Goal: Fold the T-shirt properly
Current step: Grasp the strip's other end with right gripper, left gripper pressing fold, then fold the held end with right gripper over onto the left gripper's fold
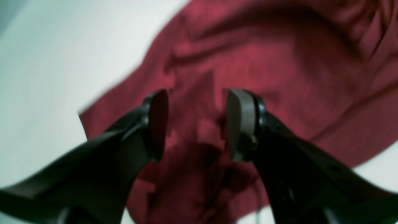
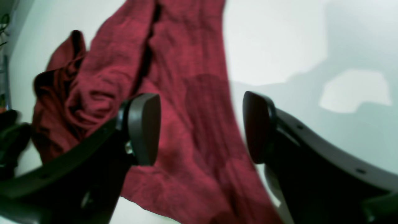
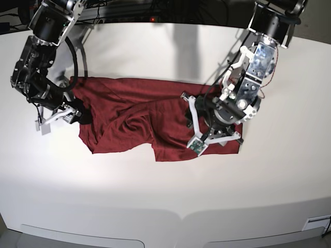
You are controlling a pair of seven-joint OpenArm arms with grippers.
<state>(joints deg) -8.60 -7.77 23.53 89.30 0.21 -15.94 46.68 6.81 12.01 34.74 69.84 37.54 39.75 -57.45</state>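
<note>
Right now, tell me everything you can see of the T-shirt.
The T-shirt is plain dark red, thin wrinkly fabric, lying crumpled and partly folded over itself on the white table, stretched sideways. The left gripper hangs open over one end, the right gripper open at the other edge. Neither visibly grips it.

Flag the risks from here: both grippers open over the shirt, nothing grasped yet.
1. The T-shirt is bunched and wrinkled in the middle, so the left gripper, open above rumpled cloth, might pinch several layers instead of one edge.
2. The right gripper straddles the shirt's edge beside bare table; closing there could catch only a thin strip, or miss.
3. Uneven grasps may drag the shirt sideways and worsen the creases.
</note>
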